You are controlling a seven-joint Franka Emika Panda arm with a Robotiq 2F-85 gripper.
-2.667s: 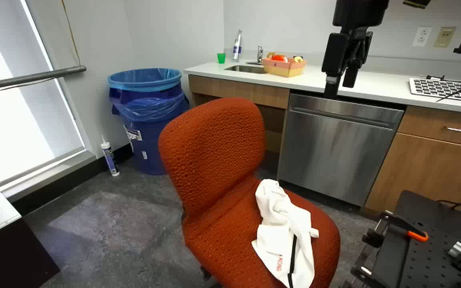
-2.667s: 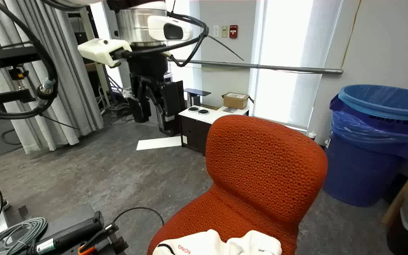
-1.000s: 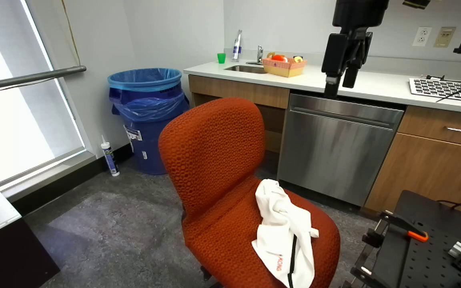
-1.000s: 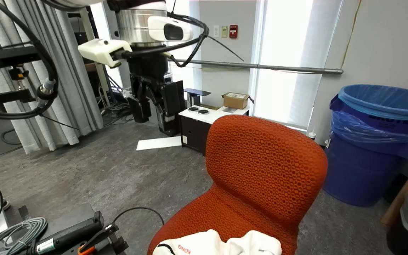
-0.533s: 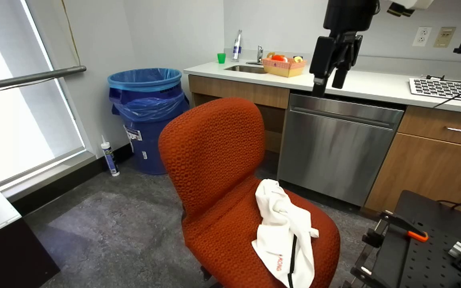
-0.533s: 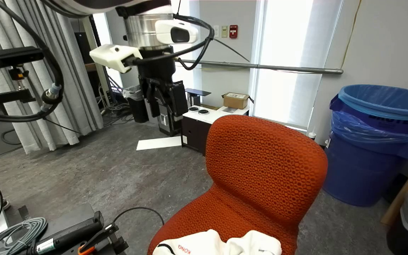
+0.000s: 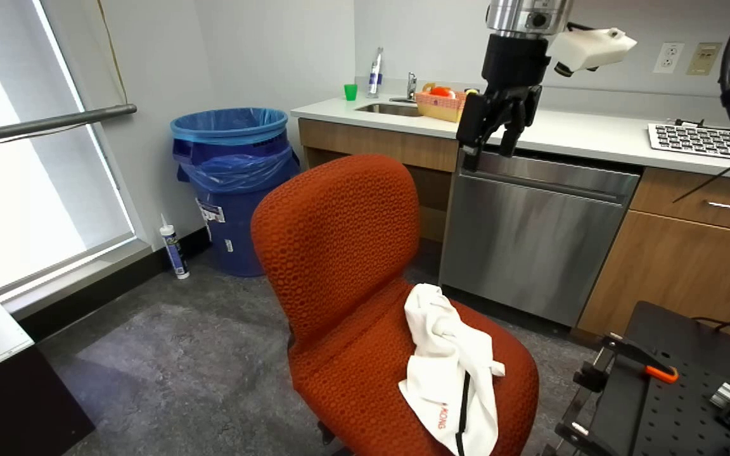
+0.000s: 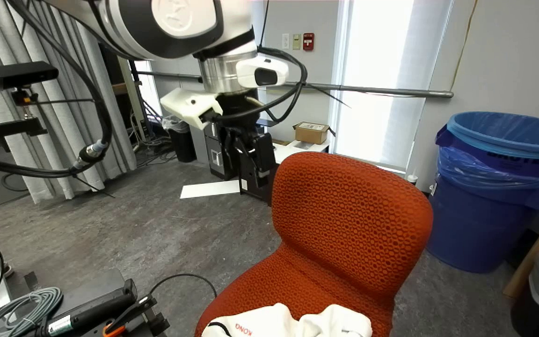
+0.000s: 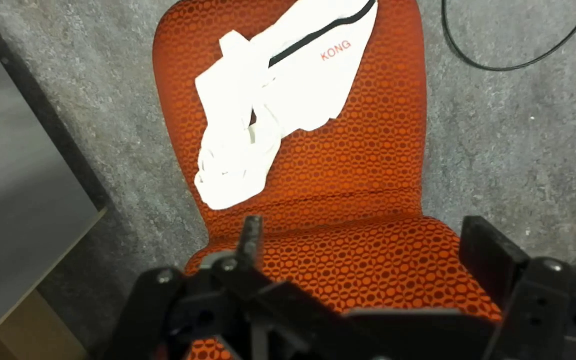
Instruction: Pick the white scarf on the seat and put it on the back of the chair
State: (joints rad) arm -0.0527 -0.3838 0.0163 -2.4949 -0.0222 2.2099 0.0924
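My pincer gapes wide and empty while the white scarf lies on the seat, upper middle of the wrist view, so grasping and draping it over the backrest both remain.

Below me I see the white scarf, lying slantwise across the seat of a chair covered in patterned orange-red fabric. The scarf's bunched end rests beside a side edge, near the corner where the seat meets the back; its flatter end, with a black stripe and red "KONG" lettering, reaches toward the front edge.
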